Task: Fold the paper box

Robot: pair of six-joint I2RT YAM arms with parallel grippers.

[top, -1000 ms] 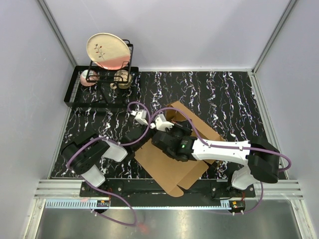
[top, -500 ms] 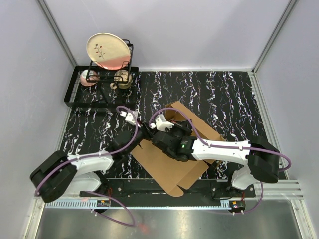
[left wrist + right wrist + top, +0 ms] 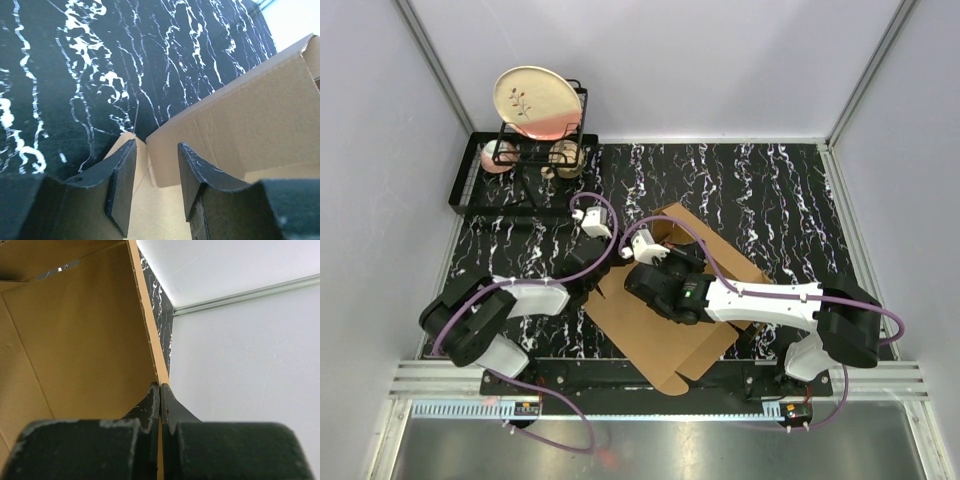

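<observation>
The paper box (image 3: 655,330) is a brown cardboard sheet lying partly folded in the middle of the black marbled table, with one wall raised. My right gripper (image 3: 668,258) is over the box's far part. In the right wrist view it (image 3: 160,388) is shut on the thin top edge of that raised cardboard wall (image 3: 80,340). My left gripper (image 3: 608,272) is at the box's left corner. In the left wrist view its jaws (image 3: 156,145) stand open with nothing between them, just over a flat panel and facing an upright flap (image 3: 250,125).
A black dish rack (image 3: 515,185) stands at the far left corner, holding a cream and pink plate (image 3: 535,100) and small bowls. Pale walls close in the table (image 3: 760,190) on three sides. Purple cables loop over both arms.
My left arm has swung about beside the box's left corner, its wrist ending a little farther back. The right arm and the box have stayed put.
</observation>
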